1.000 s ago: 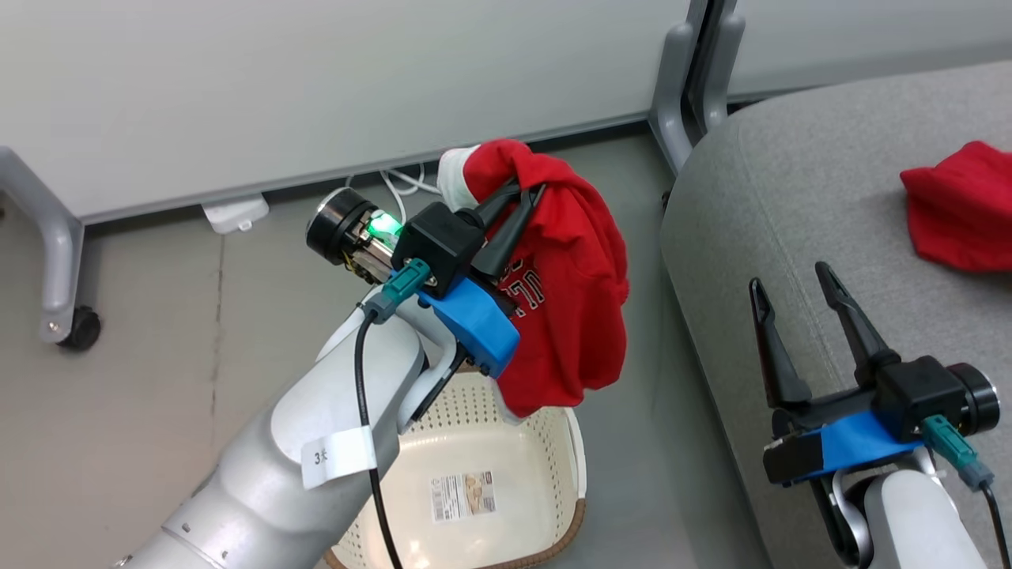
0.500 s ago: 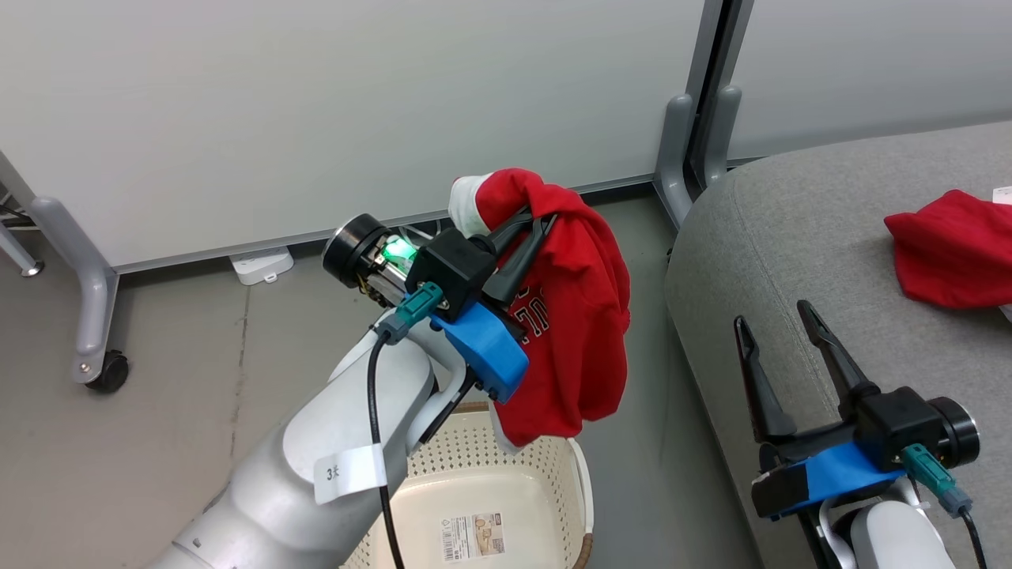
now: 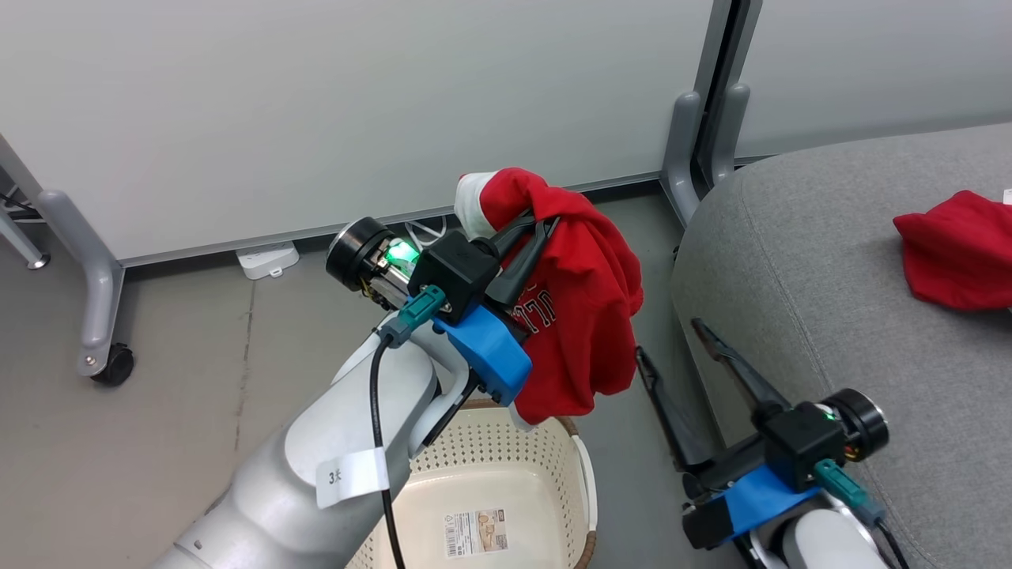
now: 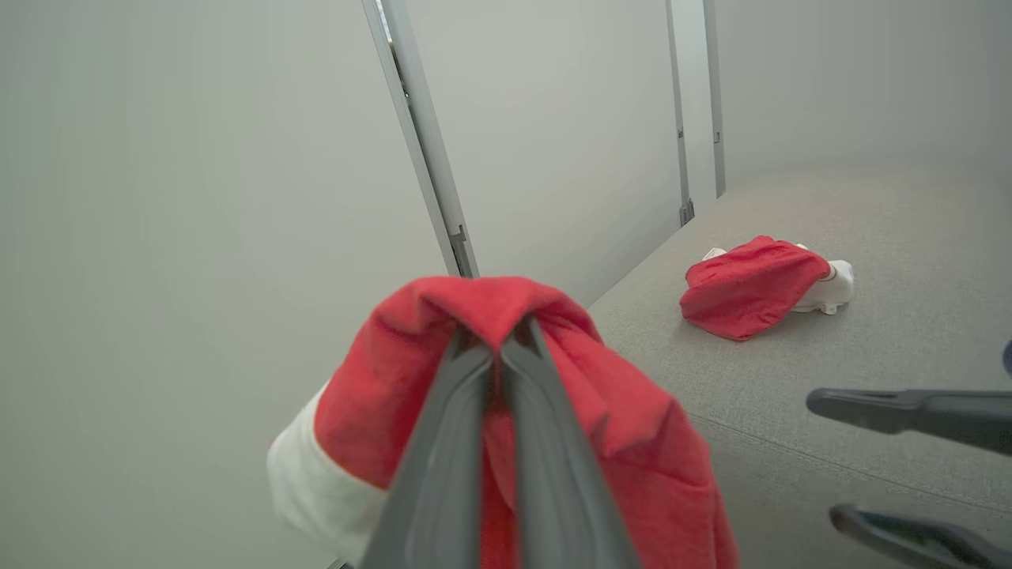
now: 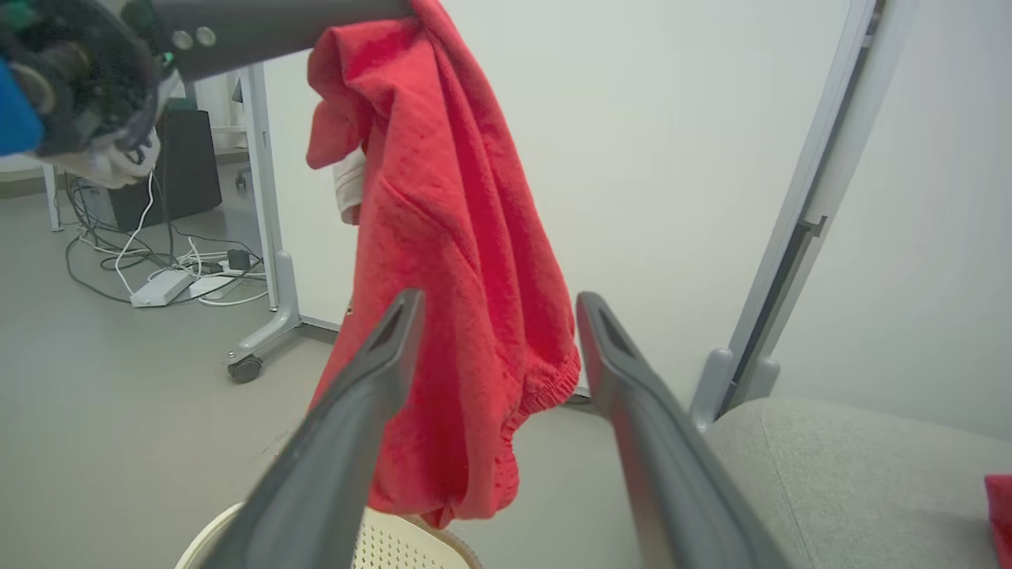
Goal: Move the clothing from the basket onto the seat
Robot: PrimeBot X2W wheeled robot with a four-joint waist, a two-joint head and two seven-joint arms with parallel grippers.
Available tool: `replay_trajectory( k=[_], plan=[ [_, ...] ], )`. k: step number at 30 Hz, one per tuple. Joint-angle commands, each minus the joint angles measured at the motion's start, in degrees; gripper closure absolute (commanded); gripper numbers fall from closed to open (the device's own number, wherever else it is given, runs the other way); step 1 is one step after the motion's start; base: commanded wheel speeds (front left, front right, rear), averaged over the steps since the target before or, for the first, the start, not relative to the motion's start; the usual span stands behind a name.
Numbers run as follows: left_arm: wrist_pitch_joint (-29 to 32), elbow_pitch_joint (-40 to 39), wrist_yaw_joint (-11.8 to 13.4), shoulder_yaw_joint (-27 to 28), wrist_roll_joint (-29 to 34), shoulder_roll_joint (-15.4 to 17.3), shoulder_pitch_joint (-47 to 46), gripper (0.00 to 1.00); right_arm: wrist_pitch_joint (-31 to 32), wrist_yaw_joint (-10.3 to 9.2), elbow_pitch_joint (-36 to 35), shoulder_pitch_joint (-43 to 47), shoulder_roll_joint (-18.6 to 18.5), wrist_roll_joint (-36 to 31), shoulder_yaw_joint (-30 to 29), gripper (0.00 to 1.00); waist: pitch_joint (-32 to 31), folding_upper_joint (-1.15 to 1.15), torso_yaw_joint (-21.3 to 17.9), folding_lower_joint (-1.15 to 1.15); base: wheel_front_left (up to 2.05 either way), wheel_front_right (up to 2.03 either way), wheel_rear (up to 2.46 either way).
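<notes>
My left gripper (image 3: 545, 225) is shut on the red garment with white trim and white lettering (image 3: 589, 316), holding it up above the cream basket (image 3: 482, 446). The garment hangs from the shut fingers (image 4: 466, 442) over the floor, left of the light-grey seat (image 3: 830, 261). The basket shows a bare bottom with a label. A plain red garment (image 3: 957, 249) lies crumpled on the seat (image 4: 870, 229). My right gripper (image 3: 670, 340) is open at the seat's left edge, beside the hanging garment (image 5: 458, 261), which shows beyond its spread fingers (image 5: 371, 379).
Grey partition panels stand behind, with a vertical post (image 3: 704, 142) by the seat's corner and a castered leg (image 3: 103, 359) at the left. A white power strip (image 3: 269, 259) and cables lie on the floor below the panel.
My right gripper has swung left off the seat towards the hanging garment, still open. The left gripper keeps the lettered garment raised. The head camera tilted up at first.
</notes>
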Motion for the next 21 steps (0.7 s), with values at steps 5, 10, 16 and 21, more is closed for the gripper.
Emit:
replay_trajectory(
  k=[5, 10, 16, 21],
  plan=[
    [-0.16, -0.23, 0.25, -0.26, -0.27, 0.00, -0.13, 1.00, -0.05, 0.01, 1.19, -3.68, -0.65, 0.69, 4.01, 0.00, 0.29, 0.00, 0.12, 0.00, 0.00, 0.00, 0.00],
    [-0.22, -0.29, 0.34, -0.60, -0.19, -0.20, -0.37, 1.00, -0.05, 0.01, 3.71, -7.90, -0.94, 0.45, 7.54, 0.00, 0.49, 0.00, 0.23, 0.00, 0.00, 0.00, 0.00],
    [-0.27, -0.46, 0.34, -1.03, 0.02, -0.58, -0.79, 1.00, -0.05, 0.01, 8.54, -13.30, -0.19, -0.24, 9.73, 0.00, 0.80, 0.00, 0.53, 0.00, 0.00, 0.00, 0.00],
    [-0.31, -0.60, 0.19, -1.50, 0.11, -0.85, -1.21, 1.00, -0.05, 0.01, 12.17, -16.54, 0.83, -0.84, 10.03, 0.00, 1.11, 0.00, 0.83, 0.00, 0.00, 0.00, 0.00]
  ],
)
